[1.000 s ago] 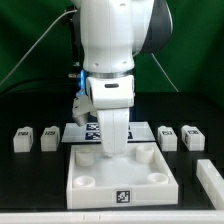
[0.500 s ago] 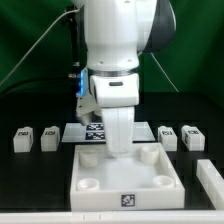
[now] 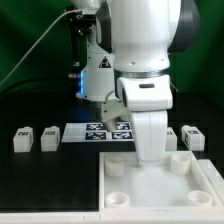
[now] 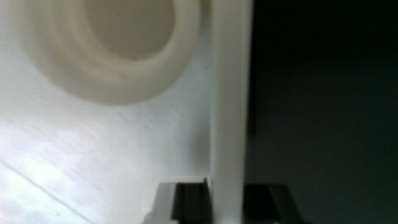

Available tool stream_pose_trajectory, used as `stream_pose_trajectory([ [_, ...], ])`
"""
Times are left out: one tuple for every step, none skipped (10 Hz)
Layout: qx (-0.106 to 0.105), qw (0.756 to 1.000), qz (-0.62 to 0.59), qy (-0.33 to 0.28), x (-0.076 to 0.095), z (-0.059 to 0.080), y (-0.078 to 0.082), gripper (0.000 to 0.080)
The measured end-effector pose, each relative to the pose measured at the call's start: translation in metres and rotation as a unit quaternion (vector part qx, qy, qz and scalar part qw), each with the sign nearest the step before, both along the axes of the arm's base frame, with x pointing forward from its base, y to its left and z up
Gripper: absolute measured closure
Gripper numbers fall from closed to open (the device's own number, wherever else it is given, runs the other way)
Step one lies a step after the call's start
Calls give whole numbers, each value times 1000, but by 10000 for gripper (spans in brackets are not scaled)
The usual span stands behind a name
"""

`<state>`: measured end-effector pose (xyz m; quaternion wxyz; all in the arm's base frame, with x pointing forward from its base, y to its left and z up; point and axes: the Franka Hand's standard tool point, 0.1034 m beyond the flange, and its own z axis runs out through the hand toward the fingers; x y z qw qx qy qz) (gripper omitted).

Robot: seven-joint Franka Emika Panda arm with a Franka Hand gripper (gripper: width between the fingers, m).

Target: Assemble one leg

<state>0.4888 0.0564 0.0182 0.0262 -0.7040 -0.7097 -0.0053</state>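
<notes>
On the black table (image 3: 40, 185), at about 2 o'clock from the pincer (image 3: 150, 157) and apart from it, stands the nearest leg (image 3: 190, 136). It is a small white blocky post with a black-and-white tag on its top face. Two more stand in the same row, well off toward 9 o'clock: the far-left leg (image 3: 22, 138) and the second leg (image 3: 50, 137) just beside it. Neither touches the pincer.

The pincer is down on the white tray (image 3: 150, 195), a large, smooth square piece with raised walls and round corner sockets (image 3: 117, 171). In the wrist view its dark fingertips (image 4: 187, 205) sit against either side of the tray's thin upright wall (image 4: 228, 100), clamped on it. The white floor with one shallow socket lies on one side of the wall and the dark table on the other.

The marker board (image 3: 105, 130) lies flat at about 10 o'clock from the pincer, beyond the tray. The bulky white arm (image 3: 145, 50) hides the stretch of table between the marker board and the nearest leg.
</notes>
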Motion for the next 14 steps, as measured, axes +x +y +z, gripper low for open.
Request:
stream_pose_trajectory([
  [1,1000,-2,5,1,-1,2,736],
  [2,1000,-2,7,1,-4,3,736],
  [3,1000,-2,6,1,-6,2,735],
  [3,1000,-3,5,0,-6,1,735],
  [3,1000,-4,5,0,-6,1,729],
  [3,1000,-4,5,0,-7,1,729],
  [3,1000,-5,5,0,-7,1,552],
  [3,1000,-5,6,0,-7,1,370],
  [3,1000,-5,6,0,-7,1,370],
  [3,1000,-5,6,0,-7,1,236],
  [3,1000,-5,6,0,-7,0,168],
  [3,1000,-5,6,0,-7,0,168],
  [3,1000,-5,6,0,-7,0,155],
  [3,1000,-5,6,0,-7,0,151],
])
